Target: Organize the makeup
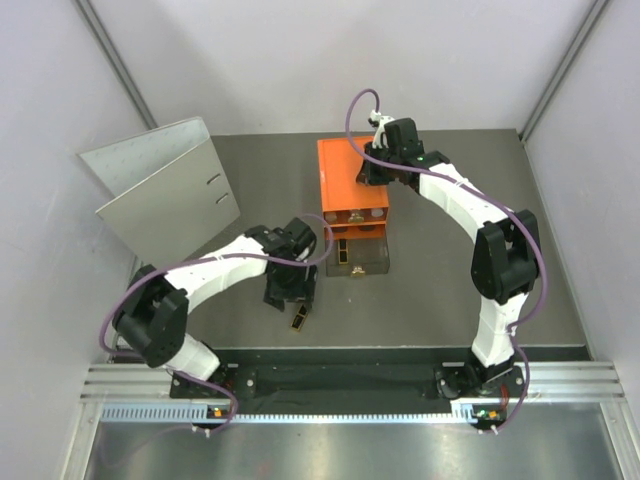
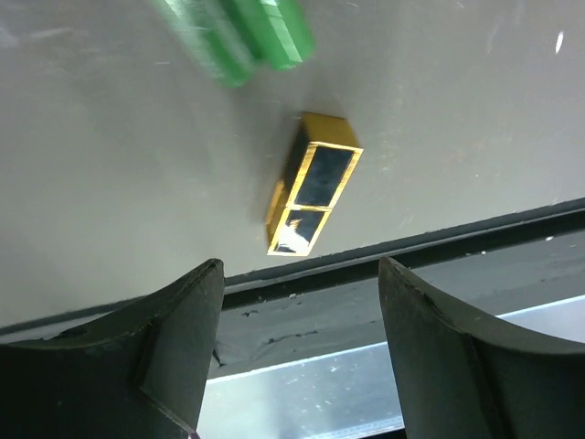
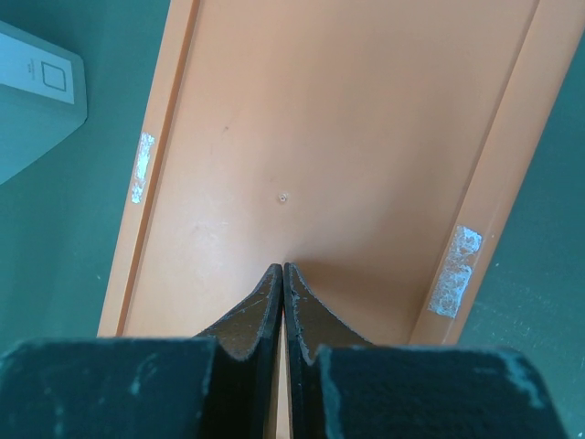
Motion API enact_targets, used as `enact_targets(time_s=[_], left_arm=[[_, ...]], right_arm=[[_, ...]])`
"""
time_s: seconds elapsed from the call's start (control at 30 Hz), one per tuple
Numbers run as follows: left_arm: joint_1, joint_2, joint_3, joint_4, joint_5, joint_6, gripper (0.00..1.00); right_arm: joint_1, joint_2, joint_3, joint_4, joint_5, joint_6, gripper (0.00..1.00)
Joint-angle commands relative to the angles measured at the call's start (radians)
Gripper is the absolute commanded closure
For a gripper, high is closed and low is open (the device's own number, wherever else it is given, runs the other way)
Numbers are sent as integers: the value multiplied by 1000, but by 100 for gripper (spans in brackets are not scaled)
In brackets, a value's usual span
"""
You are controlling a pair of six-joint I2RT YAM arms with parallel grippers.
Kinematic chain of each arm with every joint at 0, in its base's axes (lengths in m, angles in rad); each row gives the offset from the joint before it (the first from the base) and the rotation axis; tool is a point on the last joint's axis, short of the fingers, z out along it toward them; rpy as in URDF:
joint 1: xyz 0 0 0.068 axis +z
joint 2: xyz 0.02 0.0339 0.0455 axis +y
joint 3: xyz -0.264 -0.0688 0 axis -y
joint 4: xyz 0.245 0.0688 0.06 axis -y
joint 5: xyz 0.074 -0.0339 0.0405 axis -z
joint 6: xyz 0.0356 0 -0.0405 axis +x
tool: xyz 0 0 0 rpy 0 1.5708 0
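A black-gold flat case lies on the grey table near its front edge; it also shows in the top view. Two green tubes lie just beyond it, blurred; the left arm hides them in the top view. My left gripper is open and empty, hovering just short of the case; in the top view the left gripper is above it. A second black-gold case lies in the pulled-out clear drawer. My right gripper is shut, its tips against the top of the orange box. Other makeup is out of view.
The orange box with clear drawers stands at the table's middle back, its lowest drawer pulled out toward me. A white binder stands at the back left and shows in the right wrist view. A black strip and metal rail run along the front edge.
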Motion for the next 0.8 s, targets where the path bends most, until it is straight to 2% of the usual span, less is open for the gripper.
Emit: enact_targets(time_s=[0.0,0.1,0.23,0.4,0.47,0.6,0.77], left_arm=[[-74,55,-4,100,-47,-21,28],[-110,115,-3,127,-63,-21,29],[-126,172,7,141,-98,-27,42],[-128,180,8,140,-193,-50,81],[-128,183,20,126,-201,-47,100],[-127,152,65,81,-221,-41,100],[-128,69,191,25,-245,-39,100]], right_arm=[[-8,26,-24,-65,-9,-2,98],[-8,23,-26,-63,-9,-4,98],[-8,21,-26,-66,-7,-5,98],[-8,20,-26,-66,-6,-8,98],[-6,20,-26,-65,-6,-7,98],[-9,20,-23,-66,-6,-7,98],[-9,23,-23,-66,-7,-5,98]])
